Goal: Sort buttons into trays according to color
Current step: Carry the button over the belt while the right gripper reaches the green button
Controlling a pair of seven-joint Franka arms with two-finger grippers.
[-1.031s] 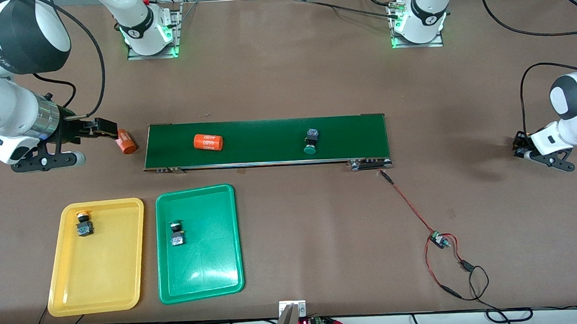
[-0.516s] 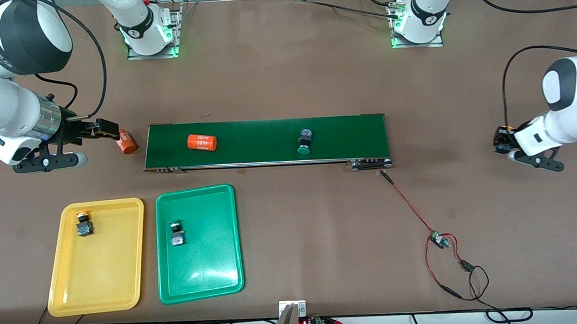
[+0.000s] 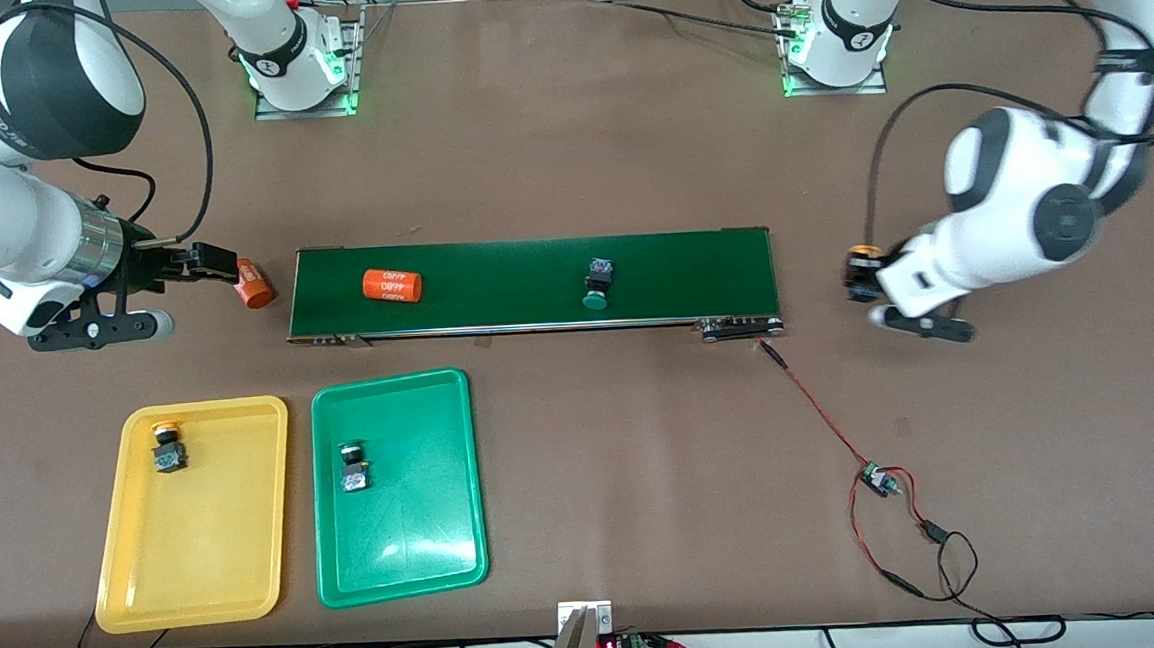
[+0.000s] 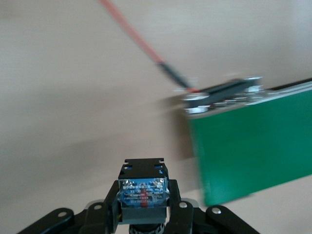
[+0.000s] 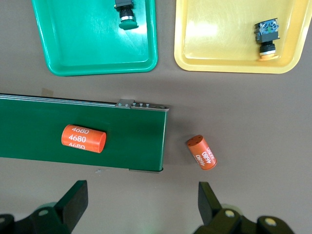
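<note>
Right gripper, fingers wide and empty, over the table off the conveyor belt's right-arm end. Yellow tray and green tray, nearer the camera than the belt, each hold one button; a green button lies on the belt. Left gripper, off the belt's left-arm end, clamps a yellow button.

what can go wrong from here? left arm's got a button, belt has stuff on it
1. The left end effector, shut on a yellow button, sits off the conveyor belt; the yellow tray lies at the right arm's end, so the carry may slip.
2. An orange cylinder rides the belt with the green button; the open right end effector might grab it.
3. Another cylinder lies near that end effector.
</note>
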